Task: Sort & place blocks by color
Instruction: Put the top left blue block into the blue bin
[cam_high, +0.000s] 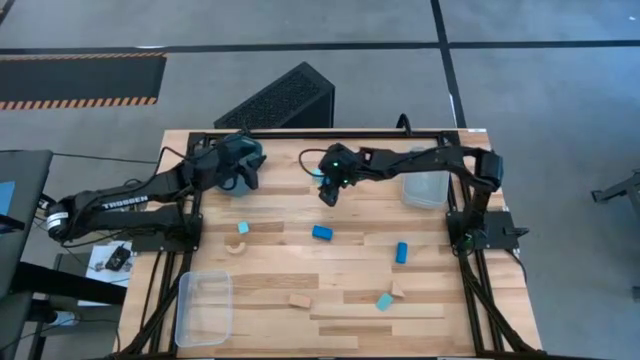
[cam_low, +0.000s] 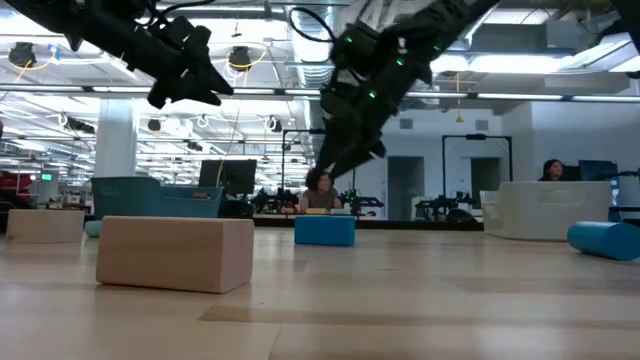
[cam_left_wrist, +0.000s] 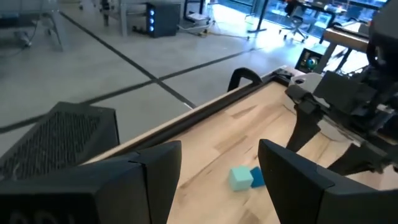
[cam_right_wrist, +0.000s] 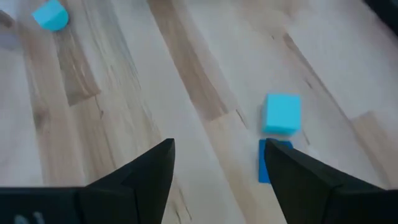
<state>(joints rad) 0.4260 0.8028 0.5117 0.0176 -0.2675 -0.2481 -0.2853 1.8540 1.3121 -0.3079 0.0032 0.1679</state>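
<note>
Blocks lie scattered across the table (cam_high: 340, 300): dark blue bar (cam_high: 322, 233) centre, tan block (cam_high: 300, 300) at six o'clock. Right gripper (cam_high: 328, 197) hovers at twelve, jaws apart, empty. Left gripper (cam_high: 247, 178) waits at ten o'clock, jaws apart too.

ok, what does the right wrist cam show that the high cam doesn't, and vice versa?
Right wrist only: a clear look at a light cyan cube right beside a dark blue block, just ahead of the open right pincer. From above, that arm partly covers the spot.

High only: the left pincer over the teal bin, two clear bins, the tan arch and a tan block.

Both: the wooden table, and probably the same loose cyan block.
</note>
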